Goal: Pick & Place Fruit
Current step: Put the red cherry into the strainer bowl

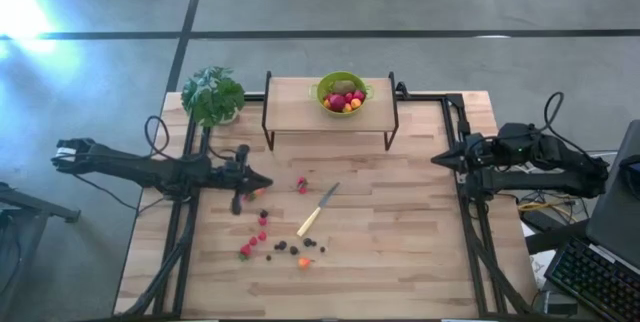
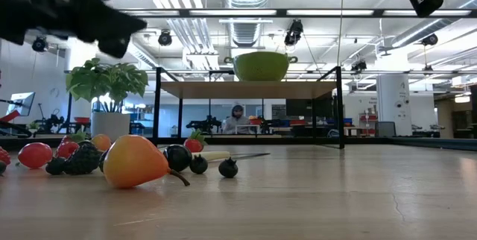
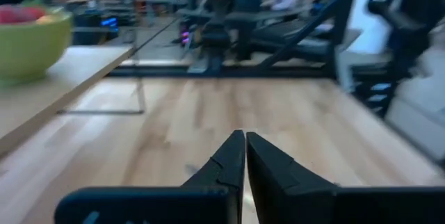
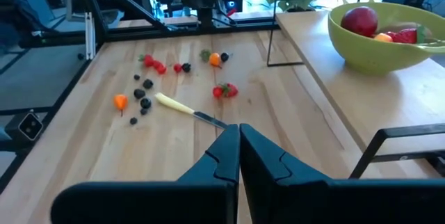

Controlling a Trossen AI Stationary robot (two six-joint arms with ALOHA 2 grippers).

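Small loose fruit (image 1: 272, 242) lies scattered on the wooden table left of centre: red pieces, dark berries and an orange one (image 2: 134, 162). The right wrist view also shows this fruit (image 4: 146, 88). More fruit fills a green bowl (image 1: 341, 93) on a raised shelf (image 1: 300, 107) at the far side. My left gripper (image 1: 266, 184) hovers shut and level above the table, just left of the scattered fruit, fingertips (image 3: 245, 144) together with nothing between them. My right gripper (image 1: 436, 160) hangs shut at the right edge, well above the table, its fingertips (image 4: 238, 137) empty.
A pale-handled knife (image 1: 318, 210) lies slanting among the fruit. A leafy potted plant (image 1: 212, 95) stands at the far left corner. The shelf rests on thin black legs (image 1: 391, 132). Bare wood stretches over the table's right half (image 1: 400, 232).
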